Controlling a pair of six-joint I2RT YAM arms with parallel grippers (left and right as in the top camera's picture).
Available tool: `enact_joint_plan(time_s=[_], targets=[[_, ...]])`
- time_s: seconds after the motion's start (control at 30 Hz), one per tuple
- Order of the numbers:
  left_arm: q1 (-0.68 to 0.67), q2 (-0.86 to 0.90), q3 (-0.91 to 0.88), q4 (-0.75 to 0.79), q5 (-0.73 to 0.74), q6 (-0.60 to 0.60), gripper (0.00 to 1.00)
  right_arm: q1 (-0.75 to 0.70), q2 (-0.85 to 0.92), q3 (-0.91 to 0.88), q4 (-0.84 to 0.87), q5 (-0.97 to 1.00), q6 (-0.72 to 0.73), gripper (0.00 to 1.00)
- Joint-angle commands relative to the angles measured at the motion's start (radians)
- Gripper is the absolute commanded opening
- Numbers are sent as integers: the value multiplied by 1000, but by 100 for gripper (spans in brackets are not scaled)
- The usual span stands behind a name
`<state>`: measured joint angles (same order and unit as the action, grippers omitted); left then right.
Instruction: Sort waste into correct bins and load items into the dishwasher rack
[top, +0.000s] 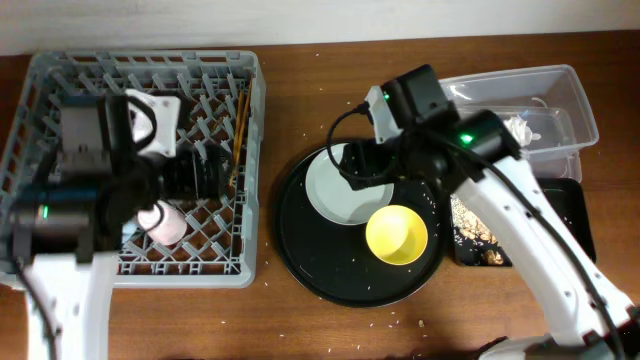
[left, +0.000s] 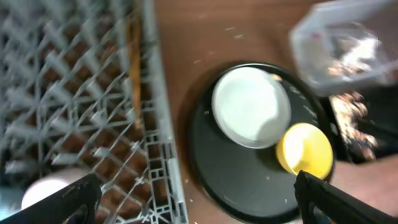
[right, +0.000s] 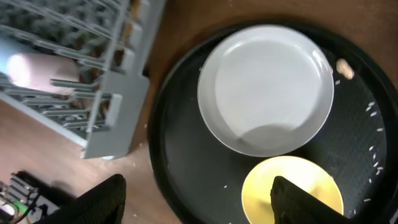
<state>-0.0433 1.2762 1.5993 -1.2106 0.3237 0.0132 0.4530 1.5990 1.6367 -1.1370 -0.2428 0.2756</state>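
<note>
The grey dishwasher rack (top: 60, 80) stands at the left, with a pink cup (top: 165, 222) lying in it. My left gripper (left: 199, 205) is open and empty above the rack's right edge. The pale plate (top: 335, 195) and yellow bowl (top: 397, 234) sit on a round black tray (top: 300, 250). My right gripper (right: 199, 205) is open and empty above that tray, near the plate (right: 264, 90) and bowl (right: 292, 190). The clear tub (top: 560, 100) holds white tissue (top: 520, 128). The shallow black tray (top: 570, 215) holds tan scraps (top: 475, 230). The blue cup is partly in view beside the pink cup, and the foil wrapper is out of view.
A wooden stick (top: 240, 135) lies along the rack's right side. A small tan crumb (right: 344, 68) lies on the round tray beside the plate. White specks are scattered on the round tray and on the brown table (top: 300, 90).
</note>
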Motion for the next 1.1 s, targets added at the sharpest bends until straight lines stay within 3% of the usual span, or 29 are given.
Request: enact_joint_plan(time_s=[0.0,0.2,0.33,0.37,0.6,0.7,0.73,0.87,0.9,0.93,1.07], targets=[[-29,-44,11,2,54,97,99,-3,105,-12,-23,6,37,75],[-29,-45,10,-14,54,97,99,-3,191,-86,-187,101,74,75],[-29,-45,10,-14,54,97,99,-2,191,-281,-102,53,45,48],[-29,-45,10,-14,54,97,99,-2,191,-322,-68,-14,3,46],[-29,-45,10,-14,54,97,99,-1,171,-415,8,-60,-48,43],[-29,-45,10,-21,55,97,99,-1,29,-370,12,-124,-142,44],[-29,-45,10,-21,54,97,99,-3,-25,-354,12,-112,-141,45],[-29,-45,10,-21,54,97,99,-3,-359,-297,28,40,-141,64],[-29,-45,10,-21,54,97,99,-3,-430,-296,45,63,-141,73],[-29,-45,10,-21,54,97,99,-3,-497,-296,63,71,-140,98],[-29,-45,10,-21,54,97,99,-2,-678,-296,68,56,-140,99]])
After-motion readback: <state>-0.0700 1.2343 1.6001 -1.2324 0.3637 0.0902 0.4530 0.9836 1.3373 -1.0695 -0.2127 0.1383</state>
